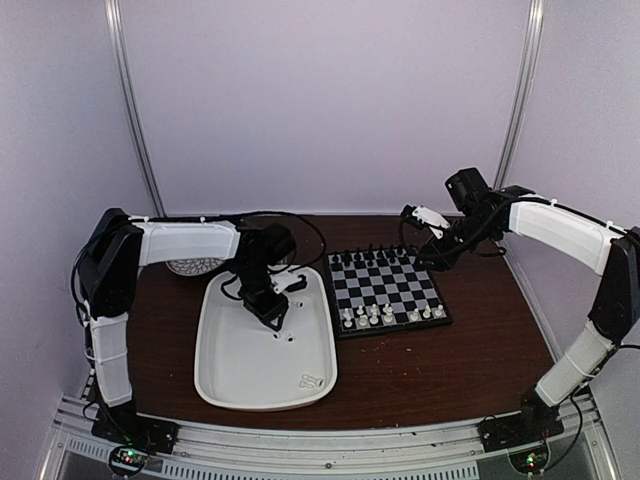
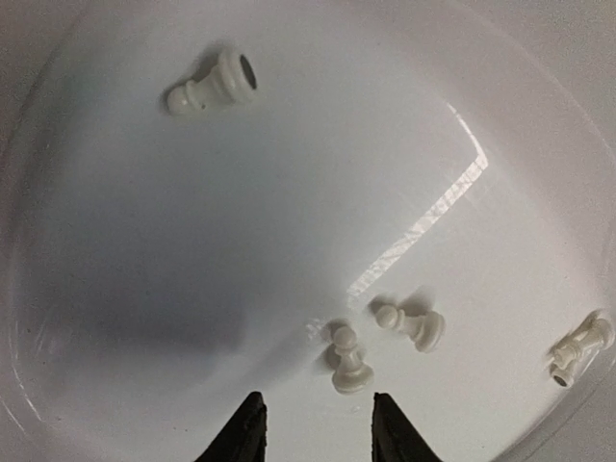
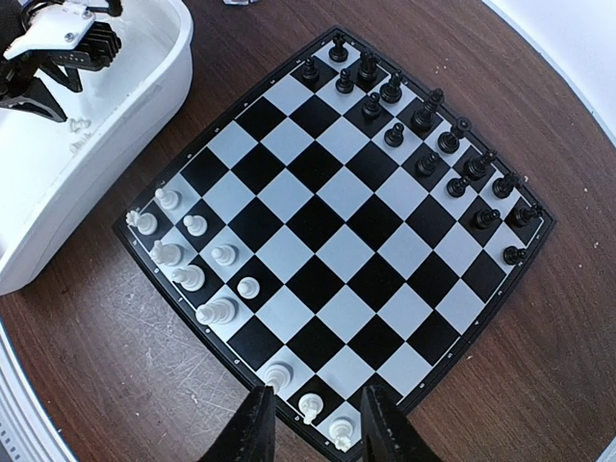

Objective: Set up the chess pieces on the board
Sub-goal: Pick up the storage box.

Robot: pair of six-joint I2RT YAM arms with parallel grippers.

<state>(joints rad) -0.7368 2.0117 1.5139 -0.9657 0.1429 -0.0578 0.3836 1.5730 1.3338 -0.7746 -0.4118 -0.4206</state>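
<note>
Hovering over the white tray, the left end effector keeps its fingers parted with nothing between them. Two white chess pieces sit just ahead of its tips, slightly right; another lies far ahead to the left, and more rest by the tray's right wall (some on their sides). The right end effector hangs above the board, fingers apart and empty. White pieces stand below it and ahead to its left, black chessmen along the far side. Tray and board rest on the brown tabletop.
</note>
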